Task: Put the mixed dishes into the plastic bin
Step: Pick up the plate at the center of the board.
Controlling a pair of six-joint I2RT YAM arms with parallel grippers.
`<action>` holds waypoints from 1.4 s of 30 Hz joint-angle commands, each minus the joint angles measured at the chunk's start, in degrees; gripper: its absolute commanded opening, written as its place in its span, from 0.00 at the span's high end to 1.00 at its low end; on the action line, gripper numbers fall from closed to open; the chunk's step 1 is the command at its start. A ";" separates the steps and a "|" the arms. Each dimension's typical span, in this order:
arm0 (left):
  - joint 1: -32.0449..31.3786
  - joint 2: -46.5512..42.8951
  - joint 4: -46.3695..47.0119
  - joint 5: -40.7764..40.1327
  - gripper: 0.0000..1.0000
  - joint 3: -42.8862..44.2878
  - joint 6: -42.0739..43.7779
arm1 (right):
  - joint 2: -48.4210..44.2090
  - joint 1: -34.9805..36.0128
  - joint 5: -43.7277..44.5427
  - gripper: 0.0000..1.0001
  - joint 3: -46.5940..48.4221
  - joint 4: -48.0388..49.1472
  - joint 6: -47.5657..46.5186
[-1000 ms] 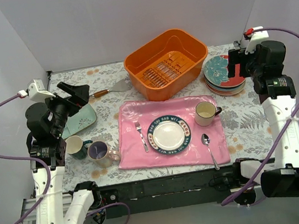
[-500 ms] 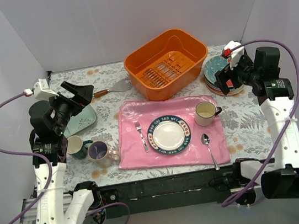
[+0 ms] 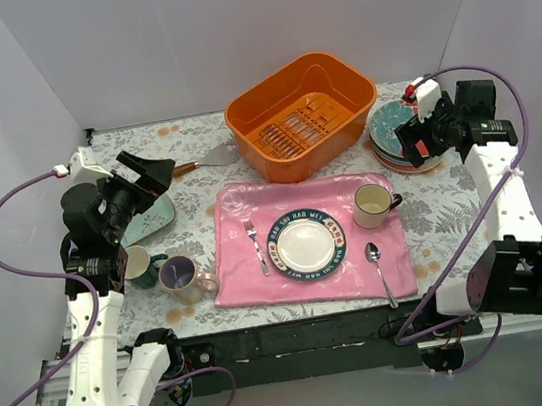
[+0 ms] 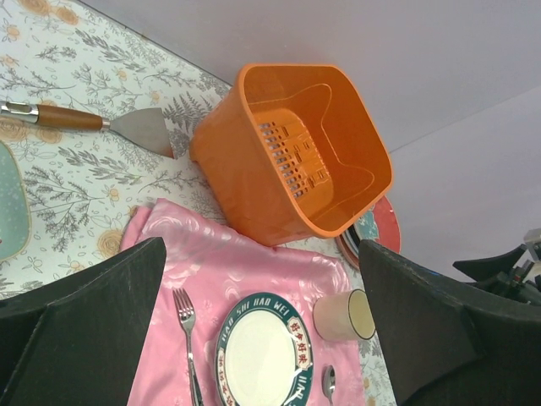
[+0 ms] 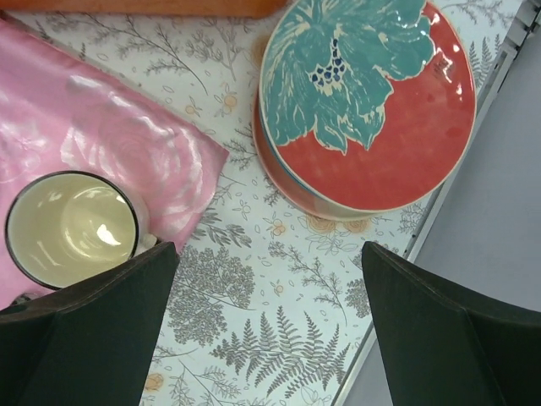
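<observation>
The orange plastic bin point(image 3: 239, 117) stands empty at the back centre; it also shows in the left wrist view point(image 4: 245, 186). A stack of round plates topped by the teal floral plate point(image 3: 392, 127) point(image 5: 372, 93) sits to its right. My right gripper point(image 3: 411, 141) point(image 5: 270, 338) is open and empty, hovering over the stack's near edge. The pale mint squarish plate point(image 3: 155, 219) lies at the left, partly hidden under my open, empty left gripper point(image 3: 147, 170) point(image 4: 262, 338). The dark green mug point(image 3: 139, 266) and the lavender-lined mug point(image 3: 180, 275) stand at the front left.
A pink cloth point(image 3: 245, 267) holds the white plate with lettered rim point(image 3: 304, 243), a fork point(image 3: 255, 244), a spoon point(image 3: 374, 254) and the cream mug point(image 3: 373, 205) point(image 5: 72, 228). A spatula point(image 3: 200, 162) lies left of the bin. The table's right edge is beside the plate stack.
My right arm has swung in and dipped so that its gripper is now over the plate stack. My left gripper has shifted slightly to the right.
</observation>
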 commanded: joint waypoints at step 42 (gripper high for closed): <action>-0.15 2.81 5.43 6.08 0.02 -4.83 -6.29 | 26.35 5.26 8.15 0.42 0.46 15.02 -30.63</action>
